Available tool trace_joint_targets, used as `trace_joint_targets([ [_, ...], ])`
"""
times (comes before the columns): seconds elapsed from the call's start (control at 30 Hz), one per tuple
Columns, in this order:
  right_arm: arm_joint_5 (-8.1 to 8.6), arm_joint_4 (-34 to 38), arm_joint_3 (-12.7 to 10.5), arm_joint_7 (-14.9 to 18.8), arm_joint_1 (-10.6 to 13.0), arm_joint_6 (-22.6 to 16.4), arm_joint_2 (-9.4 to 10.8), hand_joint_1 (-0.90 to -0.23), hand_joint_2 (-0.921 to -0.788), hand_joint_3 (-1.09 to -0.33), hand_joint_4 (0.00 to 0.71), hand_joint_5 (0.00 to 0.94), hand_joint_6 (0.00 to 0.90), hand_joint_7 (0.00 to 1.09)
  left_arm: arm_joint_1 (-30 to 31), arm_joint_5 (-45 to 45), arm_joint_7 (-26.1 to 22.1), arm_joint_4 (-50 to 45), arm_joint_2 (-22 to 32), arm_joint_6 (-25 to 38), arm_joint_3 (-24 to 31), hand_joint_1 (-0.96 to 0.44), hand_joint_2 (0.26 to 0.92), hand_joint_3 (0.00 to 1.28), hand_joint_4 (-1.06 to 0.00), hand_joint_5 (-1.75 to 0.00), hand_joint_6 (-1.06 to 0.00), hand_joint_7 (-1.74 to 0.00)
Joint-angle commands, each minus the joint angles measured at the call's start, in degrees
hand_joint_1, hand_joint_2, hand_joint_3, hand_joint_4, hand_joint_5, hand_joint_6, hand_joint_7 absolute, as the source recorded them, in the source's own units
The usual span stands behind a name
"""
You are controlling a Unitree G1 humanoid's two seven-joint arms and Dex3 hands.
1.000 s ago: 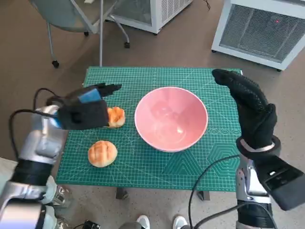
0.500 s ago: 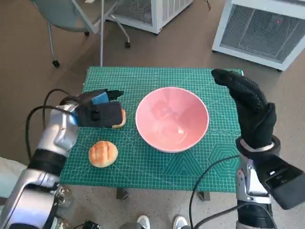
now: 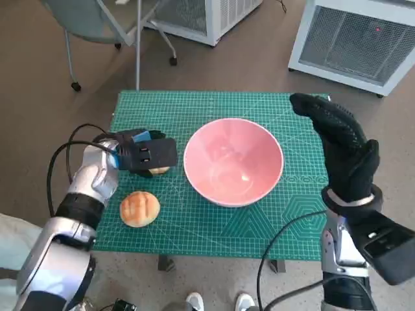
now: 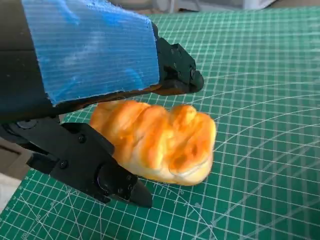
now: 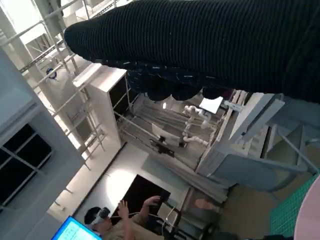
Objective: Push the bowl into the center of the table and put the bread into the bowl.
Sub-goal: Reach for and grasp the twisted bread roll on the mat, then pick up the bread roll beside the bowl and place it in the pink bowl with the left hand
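Left robot hand (image 3: 144, 154), black with blue tape over its back, is closing round the golden twisted bread roll (image 4: 156, 140); the left wrist view shows black fingers (image 4: 107, 177) lying along both sides of the roll, which is sitting on the mat. Whether they are pressing it firmly, cannot tell. Right robot hand (image 3: 340, 150), in its black knitted glove, is standing upright with fingers extended and holding nothing, high above the table, to the right of the bowl and apart from it, idle for now.

Going down in size:
- Green gridded cutting mat (image 3: 194, 107) is covering the tabletop.
- Pink round bowl (image 3: 233, 161) is sitting empty near the mat's middle, so the push looks done.
- Round scored bread bun (image 3: 139, 208) is lying on the mat nearer the robot, untouched, near the left forearm.
- Twisted roll is lying just left of the bowl, a short carry away, which suits taking it first.
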Motion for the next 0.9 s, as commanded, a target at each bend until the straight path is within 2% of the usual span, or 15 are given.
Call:
trace_joint_targets([
  [0.03,0.59,-0.3,0.3,0.9,1.5,0.8,-0.3,-0.691,-0.921,-0.701,0.099,0.004,-0.001,0.50,-1.3,1.5,4.4,3.1,-1.1,-0.7,-1.2,0.05,0.788,0.03,-0.37,-0.05,-0.50,-0.06],
  [0.07,0.65,-0.4,0.3,0.9,1.6,0.8,-0.3,-0.688,-0.921,-0.700,0.099,0.004,-0.001,0.50,-1.3,1.7,5.2,3.6,-1.2,-1.0,-1.5,0.07,0.801,0.03,-0.46,-0.23,-0.55,-0.04],
  [0.1,0.70,-0.4,0.3,1.0,1.6,0.8,-0.3,-0.687,-0.921,-0.700,0.099,0.004,-0.001,0.50,-1.3,2.2,6.2,4.1,-1.2,-1.4,-2.0,0.07,0.806,0.03,-0.48,-0.33,-0.57,-0.04],
  [0.13,0.72,-0.5,0.4,1.1,1.7,0.8,-0.3,-0.684,-0.921,-0.700,0.099,0.004,-0.001,0.50,-1.3,2.5,7.0,4.5,-1.3,-1.8,-2.3,0.18,0.833,0.08,-0.55,-0.72,-0.64,-0.04],
  [0.17,0.78,-0.5,0.4,1.1,1.7,0.7,-0.2,-0.684,-0.921,-0.700,0.099,0.003,-0.001,0.50,-1.2,3.0,7.9,4.6,-1.2,-2.1,-2.7,0.22,0.846,0.09,-0.58,-0.83,-0.66,-0.04],
  [0.2,0.82,-0.6,0.4,1.2,1.7,0.7,-0.2,-0.682,-0.921,-0.700,0.098,0.003,-0.001,0.50,-1.1,3.3,8.6,4.7,-1.1,-2.3,-3.0,0.28,0.858,0.10,-0.63,-0.96,-0.74,-0.07],
  [0.23,0.85,-0.6,0.4,1.2,1.8,0.7,-0.2,-0.681,-0.921,-0.700,0.098,0.003,-0.001,0.50,-1.1,3.7,9.3,4.8,-1.0,-2.7,-3.3,0.30,0.862,0.10,-0.65,-1.01,-0.77,-0.08],
  [0.27,0.87,-0.7,0.5,1.2,1.8,0.7,-0.1,-0.680,-0.921,-0.700,0.097,0.002,-0.001,0.50,-1.0,3.8,9.9,4.9,-0.9,-3.0,-3.5,0.19,0.881,0.08,-0.68,-1.10,-0.73,-0.40],
  [0.3,0.92,-0.7,0.4,1.3,1.9,0.6,-0.1,-0.679,-0.921,-0.700,0.097,0.002,-0.001,0.50,-1.0,4.1,10.5,5.0,-0.8,-3.4,-3.8,0.13,0.895,0.07,-0.70,-1.16,-0.71,-0.60],
  [0.33,0.96,-0.7,0.4,1.3,1.9,0.6,-0.1,-0.678,-0.921,-0.700,0.096,0.002,-0.001,0.50,-0.9,4.3,11.0,5.0,-0.7,-3.6,-3.9,0.08,0.901,0.06,-0.71,-1.19,-0.71,-0.73],
  [0.4,1.07,-0.7,0.4,1.4,2.0,0.6,-0.1,-0.677,-0.921,-0.700,0.096,0.001,-0.001,0.50,-0.7,4.6,12.0,4.7,-0.4,-4.3,-4.1,0.04,0.903,0.05,-0.71,-1.20,-0.73,-0.85],
  [0.53,1.13,-0.7,0.4,1.4,2.2,0.6,0.0,-0.676,-0.921,-0.701,0.095,0.001,-0.001,0.50,-0.5,4.5,13.1,4.3,0.1,-5.4,-3.9,0.01,0.901,0.04,-0.72,-1.16,-0.75,-1.00],
  [0.9,1.26,-0.9,0.7,1.4,2.5,0.5,0.3,-0.672,-0.921,-0.705,0.093,0.000,-0.001,0.49,0.2,3.7,16.3,0.2,2.1,-6.7,-2.3,0.00,0.911,0.03,-0.72,-1.22,-0.72,-0.99],
])
